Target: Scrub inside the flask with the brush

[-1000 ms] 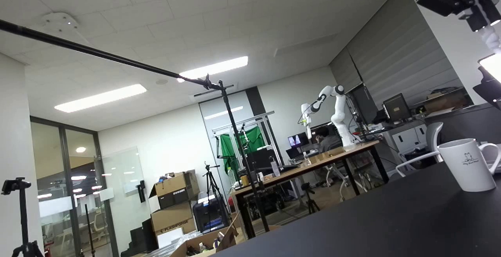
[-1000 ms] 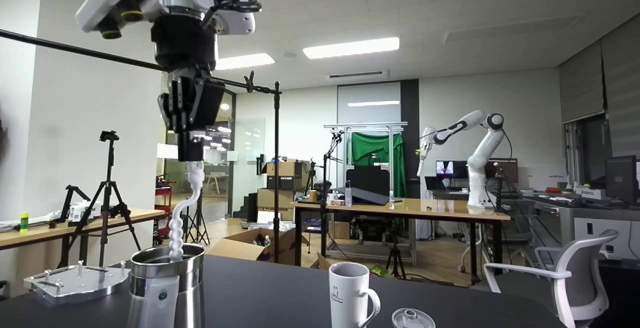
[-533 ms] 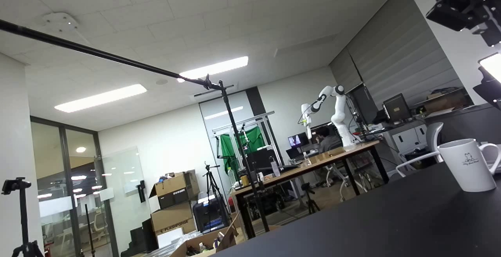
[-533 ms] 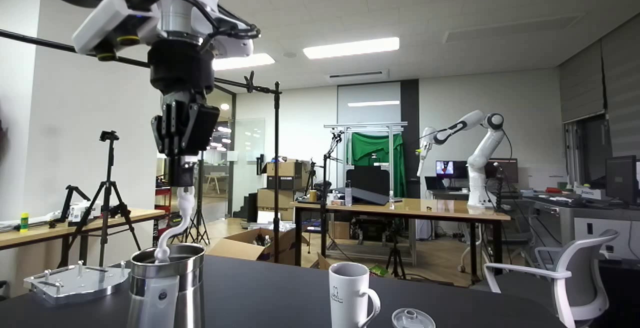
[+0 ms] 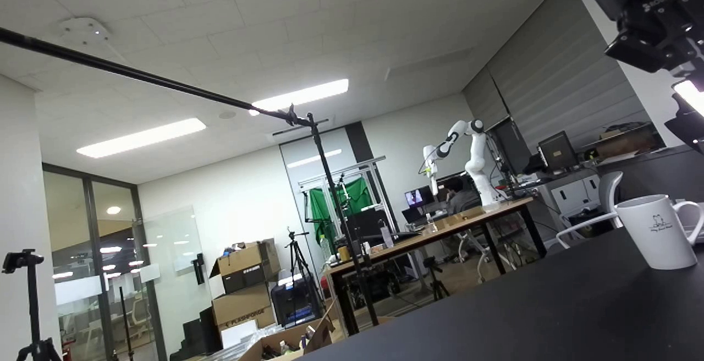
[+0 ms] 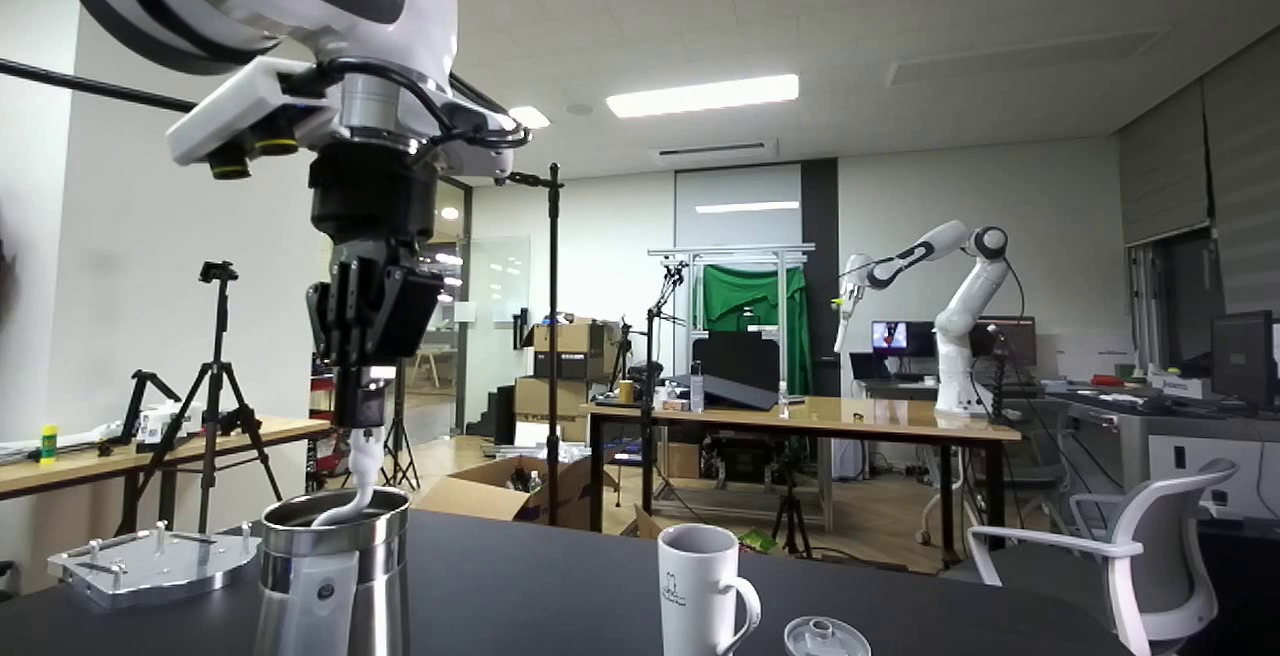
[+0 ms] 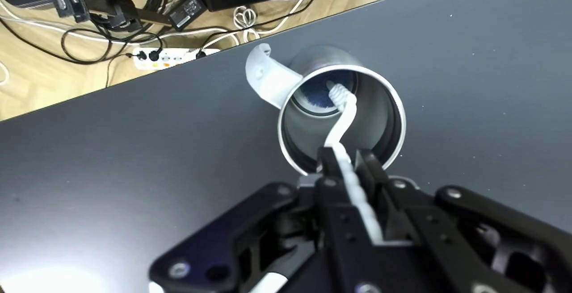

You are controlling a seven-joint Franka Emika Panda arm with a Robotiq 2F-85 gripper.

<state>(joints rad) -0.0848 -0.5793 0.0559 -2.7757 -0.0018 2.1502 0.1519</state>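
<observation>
Gripper (image 7: 347,161) at lower centre of the wrist view, its jaws clenched on the white brush (image 7: 343,124), whose curved end was inside the steel flask (image 6: 380,576), which stood upright at lower left in an exterior view, a white mug (image 6: 692,586) at lower centre there.

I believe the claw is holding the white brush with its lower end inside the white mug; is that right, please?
Not quite: the claw is holding the white brush, but its lower end is inside the metal flask, not the white mug, as the wrist view shows.
</observation>
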